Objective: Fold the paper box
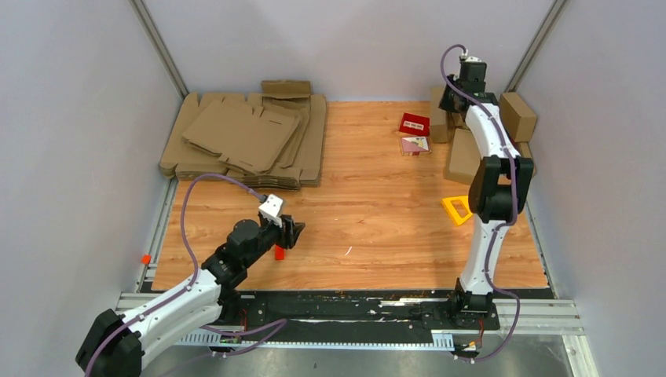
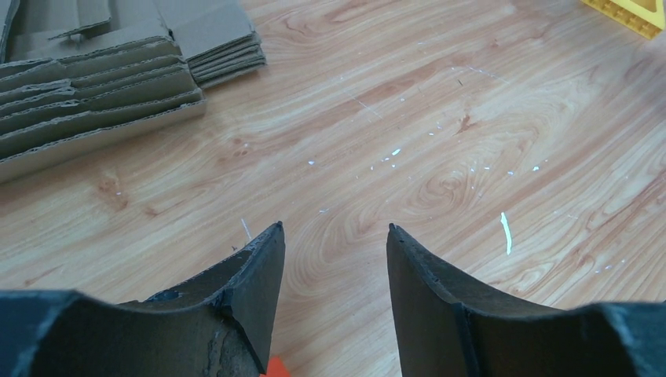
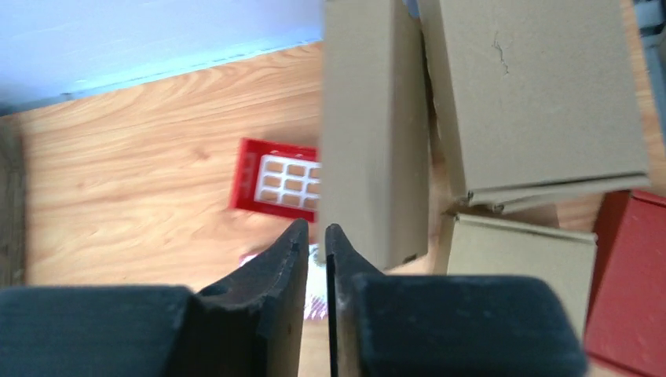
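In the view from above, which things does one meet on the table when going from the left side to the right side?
stack of flat cardboard sheets → left tool, open and empty → small red box → yellow frame → folded brown carton by the right wall

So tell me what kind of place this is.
Likely a robot test cell for box folding: grey panels enclose a wooden table, with a stack of flat cardboard blanks and folded cartons at the back.
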You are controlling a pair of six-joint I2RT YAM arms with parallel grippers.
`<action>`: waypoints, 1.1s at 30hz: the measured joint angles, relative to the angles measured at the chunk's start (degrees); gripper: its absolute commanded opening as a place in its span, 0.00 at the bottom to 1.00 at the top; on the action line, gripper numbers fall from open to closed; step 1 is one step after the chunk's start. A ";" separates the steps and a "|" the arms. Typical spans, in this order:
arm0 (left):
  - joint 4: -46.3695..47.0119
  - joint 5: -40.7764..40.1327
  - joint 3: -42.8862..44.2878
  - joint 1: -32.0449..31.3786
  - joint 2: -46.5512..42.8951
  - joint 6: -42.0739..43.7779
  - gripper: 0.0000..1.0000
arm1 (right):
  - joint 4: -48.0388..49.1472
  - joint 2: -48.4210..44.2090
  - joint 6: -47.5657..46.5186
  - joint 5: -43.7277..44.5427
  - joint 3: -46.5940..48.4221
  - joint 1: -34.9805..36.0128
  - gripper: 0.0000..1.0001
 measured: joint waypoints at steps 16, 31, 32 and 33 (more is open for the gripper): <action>0.04 -2.29 0.02 0.00 -0.42 0.13 1.00 | 20.61 -54.29 2.91 4.33 -59.87 7.26 0.94; 0.79 -1.84 0.00 0.00 -4.13 0.55 1.00 | 39.78 -81.64 -0.46 2.40 -98.82 7.28 1.00; 0.74 -2.05 0.00 0.00 -4.81 0.66 1.00 | 40.50 -83.36 -0.90 3.10 -99.60 7.28 1.00; 0.72 -2.40 0.00 0.00 -5.49 0.79 1.00 | 40.72 -84.63 -1.01 3.72 -100.15 7.28 1.00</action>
